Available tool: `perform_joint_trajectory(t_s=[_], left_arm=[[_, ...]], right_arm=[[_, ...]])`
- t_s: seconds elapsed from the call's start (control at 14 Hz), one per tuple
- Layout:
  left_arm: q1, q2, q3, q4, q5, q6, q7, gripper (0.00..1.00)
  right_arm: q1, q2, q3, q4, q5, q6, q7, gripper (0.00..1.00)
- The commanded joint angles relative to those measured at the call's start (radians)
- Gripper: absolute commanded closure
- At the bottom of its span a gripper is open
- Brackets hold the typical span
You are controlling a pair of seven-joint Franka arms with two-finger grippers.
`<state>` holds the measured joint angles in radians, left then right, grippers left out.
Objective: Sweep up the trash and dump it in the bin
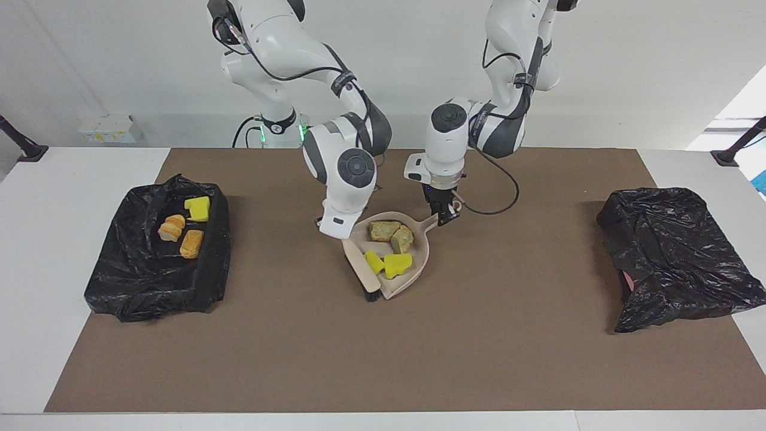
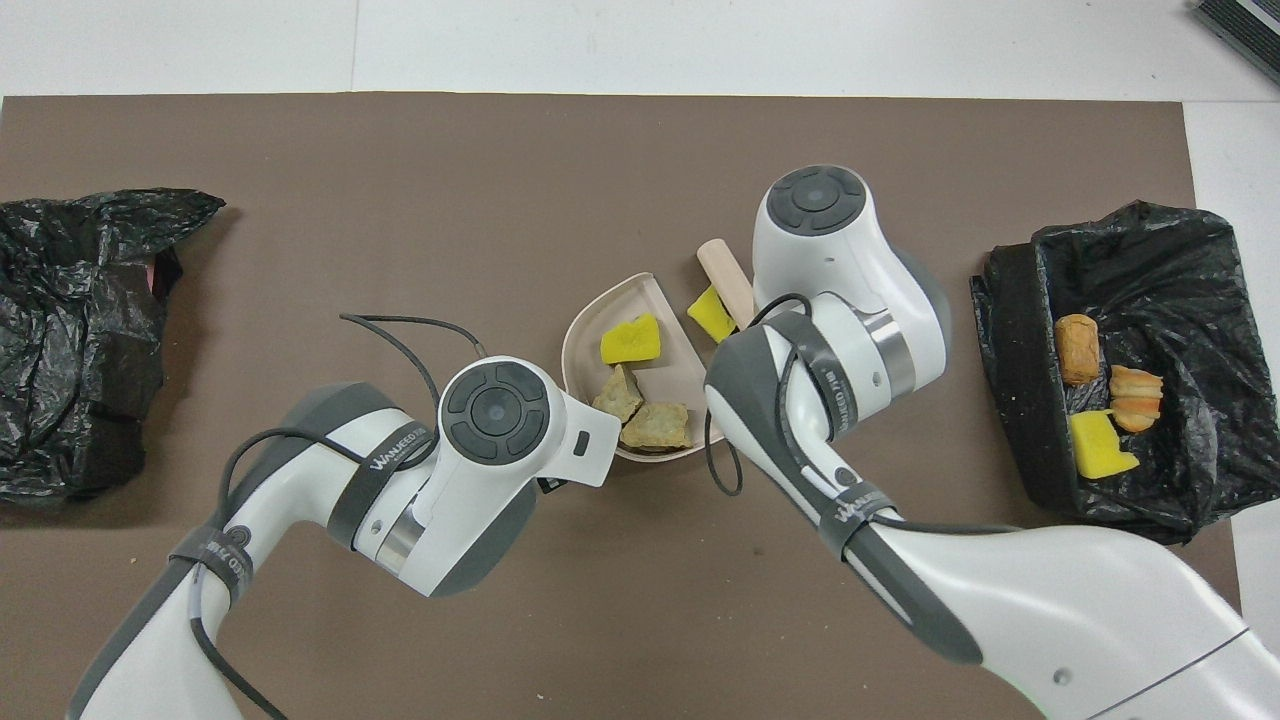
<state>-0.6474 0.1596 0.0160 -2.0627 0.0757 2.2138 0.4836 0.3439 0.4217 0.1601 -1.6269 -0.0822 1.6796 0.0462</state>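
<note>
Well, the dustpan (image 1: 419,254) sits in the centre of the frame with three pieces of the trash in it and a fourth just outside its lip. Two are beige stone-like lumps (image 1: 392,234) near the handle, and two are yellow sponge chunks (image 1: 398,265) near the open lip. The other three pieces lie in the bin (image 1: 155,281), at mid-height toward my right arm's end of the desk (image 1: 688,167).

My left hand (image 1: 446,216) is down at the pan's handle, and its jaws look closed on it. My right hand (image 1: 341,233) is over the top of the brush (image 1: 362,266), which leans along the pan's side with its bristles at the lip.

The main risk I see is the sponges. They are light and sit right at the open edge, so if I raise the pan with the lip lower than the handle, the one inside could roll out onto the desk. The smaller one lies against the brush, and pulling the brush away could drag it along. A grip this close to the handle's end may also let the loaded pan sag or twist on the way to the bin.

Whether my right hand is clamped on the brush I cannot tell, because my own wrist covers it in both views. From overhead, my left hand is also hidden under its wrist. A second bin (image 1: 676,257) at my left arm's end is covered by its crumpled black bag, so I cannot see inside it.
</note>
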Motion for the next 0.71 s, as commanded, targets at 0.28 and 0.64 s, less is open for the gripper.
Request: perform_joint_trajectory(t_s=[0.28,0.64], left_arm=[[0.037,0.003,0.001,-0.043,-0.005,0.113,0.148,1.0],[0.126,0.028,-0.001,-0.017,-0.062,0.156,0.294,1.0]], right_arm=[[-0.045,-0.136,-0.001,-0.037,0.082,-0.064,0.014,1.0],[-0.029,-0.24,0.002,-0.056,0.084,-0.182,0.115,1.0]])
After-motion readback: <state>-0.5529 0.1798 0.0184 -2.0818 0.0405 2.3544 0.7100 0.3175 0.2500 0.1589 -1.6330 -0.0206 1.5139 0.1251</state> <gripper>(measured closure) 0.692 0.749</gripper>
